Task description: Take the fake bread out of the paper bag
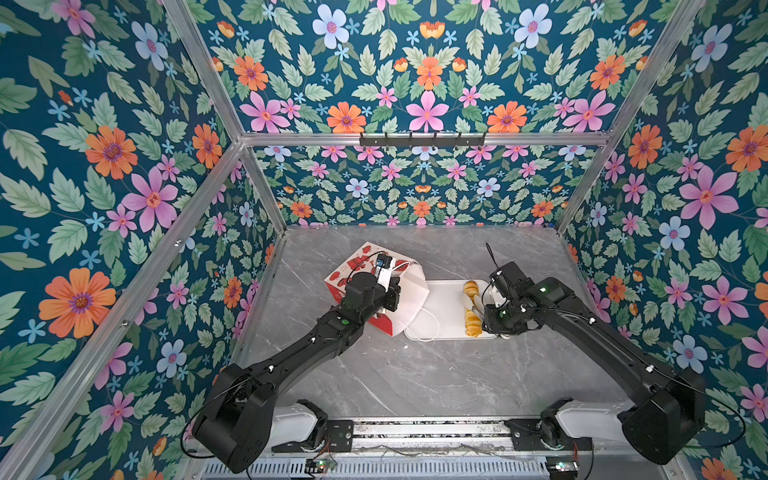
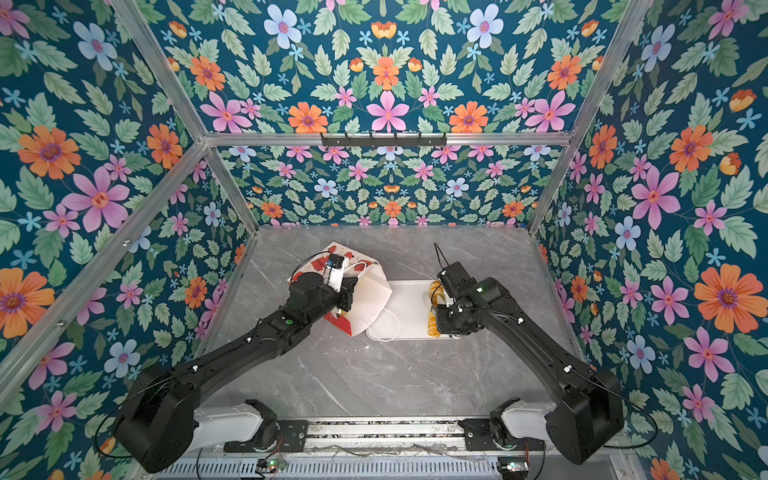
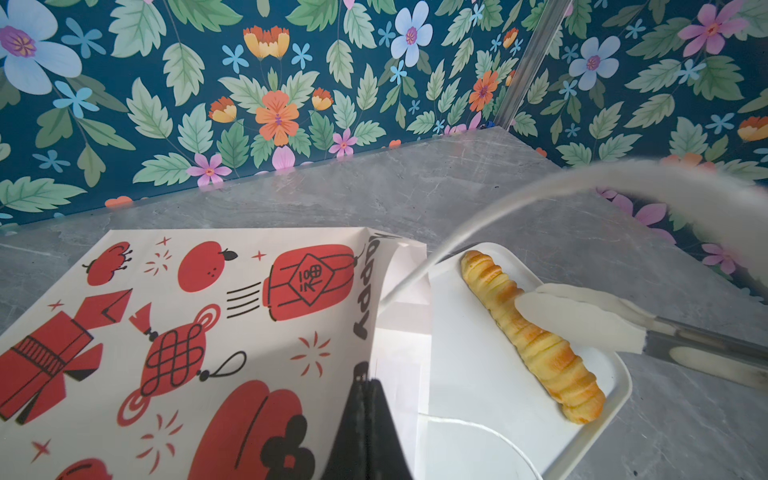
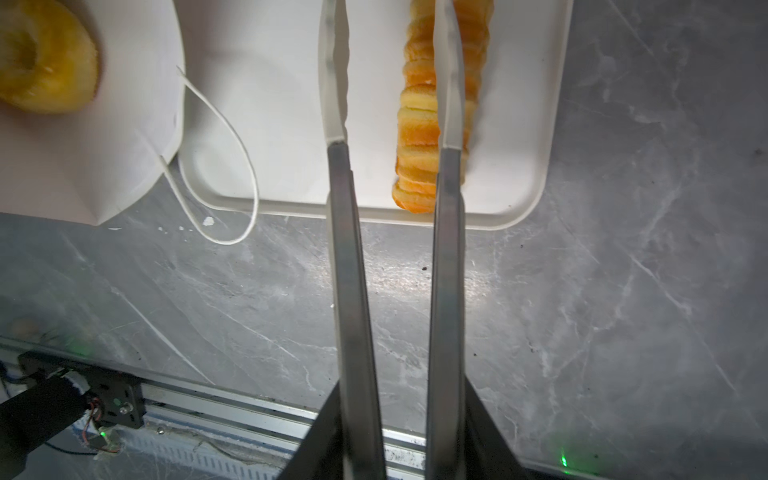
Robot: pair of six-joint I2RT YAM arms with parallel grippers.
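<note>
The paper bag (image 1: 411, 299) (image 3: 208, 316) lies on its side, its white mouth facing the white tray (image 1: 440, 307). My left gripper (image 1: 392, 291) (image 3: 365, 384) is shut on the bag's upper edge near the mouth. A ring donut (image 4: 45, 58) of fake bread sits just inside the mouth. The long twisted stick (image 1: 471, 307) (image 3: 552, 361) (image 4: 417, 124) lies on the tray's right side. My right gripper (image 1: 488, 311) (image 4: 405, 415) is shut on metal tongs (image 4: 345, 249). The tongs' white tips (image 3: 582, 320) stand apart, one over the stick and one over bare tray.
A white cord handle (image 4: 232, 137) loops from the bag mouth over the tray's near corner onto the grey marble tabletop (image 1: 415, 374). Floral walls close in the back and sides. A metal rail (image 1: 428, 432) runs along the front edge.
</note>
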